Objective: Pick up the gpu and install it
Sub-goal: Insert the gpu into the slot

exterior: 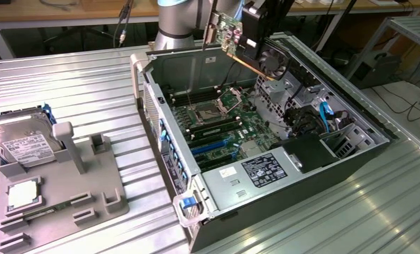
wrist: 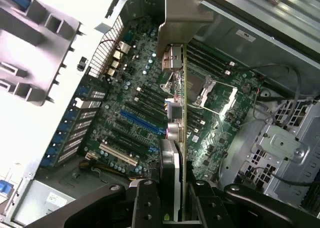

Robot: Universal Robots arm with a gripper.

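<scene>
Wrist view, pincer (wrist: 172,188) clamped on gpu (wrist: 176,133) edge-on over motherboard (wrist: 135,102), exterior view, gpu high above open case (exterior: 281,214).

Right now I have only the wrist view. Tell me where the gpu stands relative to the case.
Observer: The gpu is up in the pincer, over the far end of the open case, above its rim and not seated.
Operator: Say what is nearest its lower edge.
Observer: The gpu's own black cooler fan is right beside that edge.
Operator: Name what sits on the fixture.
Observer: A hard drive and a CPU chip, on the grey fixture at the exterior view's left.
</scene>
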